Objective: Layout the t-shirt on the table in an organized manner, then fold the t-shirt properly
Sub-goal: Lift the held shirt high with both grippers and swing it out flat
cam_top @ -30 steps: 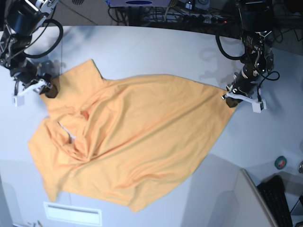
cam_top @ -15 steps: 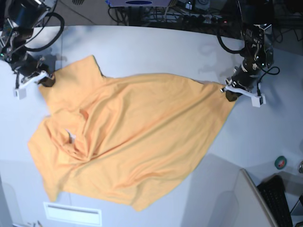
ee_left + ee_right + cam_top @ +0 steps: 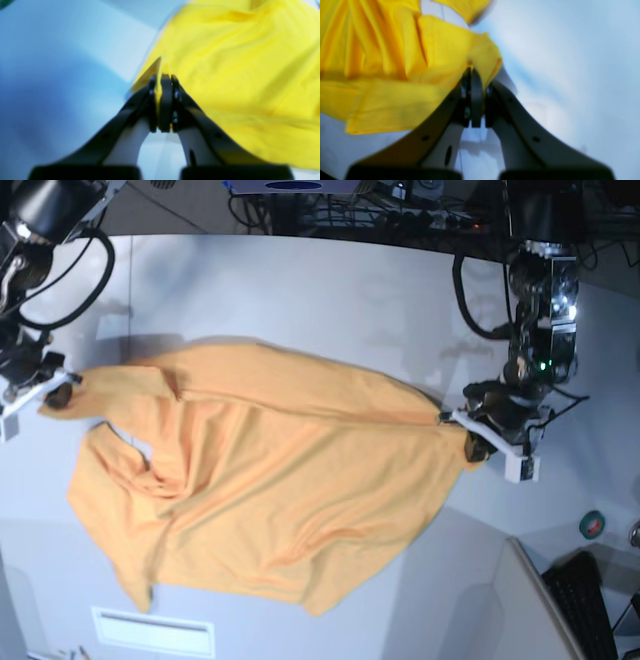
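One t-shirt point(image 3: 270, 490) (orange, rumpled) spread across one table point(image 3: 300, 290). Two grippers: left gripper point(image 3: 478, 442) pinched onto the shirt's edge; right gripper point(image 3: 58, 392) pinched onto its opposite corner. No containers visible.

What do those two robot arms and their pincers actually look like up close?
Both arms are black, jointed and draped with looping black cables. The left gripper and right gripper each have two black straight fingers that taper to narrow, blunt tips. White brackets sit at the wrists, and a small green light glows on the left arm.
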`<state>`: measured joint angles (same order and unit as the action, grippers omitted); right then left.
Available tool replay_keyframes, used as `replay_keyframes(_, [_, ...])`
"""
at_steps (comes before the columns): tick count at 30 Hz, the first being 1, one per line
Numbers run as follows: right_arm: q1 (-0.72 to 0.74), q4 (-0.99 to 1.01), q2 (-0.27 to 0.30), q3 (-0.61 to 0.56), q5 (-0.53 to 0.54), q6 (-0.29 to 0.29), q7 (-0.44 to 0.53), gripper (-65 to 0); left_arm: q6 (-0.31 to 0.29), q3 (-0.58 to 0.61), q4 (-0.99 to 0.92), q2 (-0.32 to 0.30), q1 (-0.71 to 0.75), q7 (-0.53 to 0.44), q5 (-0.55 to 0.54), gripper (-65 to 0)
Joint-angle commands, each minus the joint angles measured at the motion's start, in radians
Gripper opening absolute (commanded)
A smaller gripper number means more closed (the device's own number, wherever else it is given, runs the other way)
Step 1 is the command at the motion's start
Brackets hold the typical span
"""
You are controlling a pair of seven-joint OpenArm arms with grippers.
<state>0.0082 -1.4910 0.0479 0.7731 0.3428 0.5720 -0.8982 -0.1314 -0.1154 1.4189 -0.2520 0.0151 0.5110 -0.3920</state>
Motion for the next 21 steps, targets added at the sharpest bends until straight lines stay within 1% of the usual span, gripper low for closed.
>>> replay_keyframes(1, [0.071, 0.01, 0.045, -0.013, 0.012, -0.005, 0.027, -65.0, -0.003, 0.012, -0.014, -0.007, -0.068, -0.008, -0.005, -65.0])
replay_keyframes(2, [0.117, 0.048, 0.074, -0.031, 0.012, -0.01, 0.024, -65.0, -0.003, 0.029, -0.059, -0.005, -0.117, 0.013, -0.005, -65.0])
replay_keyframes(3, [0.154, 0.082, 0.099, -0.053, 0.012, -0.027, 0.024, -65.0, -0.003, 0.047, -0.096, -0.004, -0.159, 0.015, -0.005, -65.0])
replay_keyframes(6, [0.295, 0.234, 0.178, -0.149, 0.014, -0.116, 0.047, -65.0, -0.003, 0.128, -0.221, 0.001, -0.314, 0.004, -0.005, -65.0])
replay_keyframes(7, [0.333, 0.28, 0.198, -0.177, 0.014, -0.131, 0.069, -65.0, -0.003, 0.158, -0.26, 0.003, -0.36, 0.005, -0.005, -65.0])
replay_keyframes(10, [0.453, 0.422, 0.249, -0.263, 0.014, -0.139, 0.155, -65.0, -0.003, 0.296, -0.399, 0.003, -0.531, 0.004, -0.005, -65.0])
replay_keyframes(13, [0.56, 0.534, 0.287, -0.337, 0.014, -0.139, 0.216, -65.0, -0.003, 0.392, -0.507, 0.018, -0.674, 0.004, -0.005, -65.0])
replay_keyframes(17, [0.686, 0.64, 0.332, -0.41, 0.014, -0.139, 0.273, -65.0, -0.003, 0.426, -0.585, 0.064, -0.823, 0.002, -0.005, -65.0])
replay_keyframes(21, [0.795, 0.649, 0.364, -0.459, 0.014, -0.139, 0.274, -65.0, 0.0, 0.42, -0.6, 0.092, -0.952, 0.002, -0.005, -65.0])
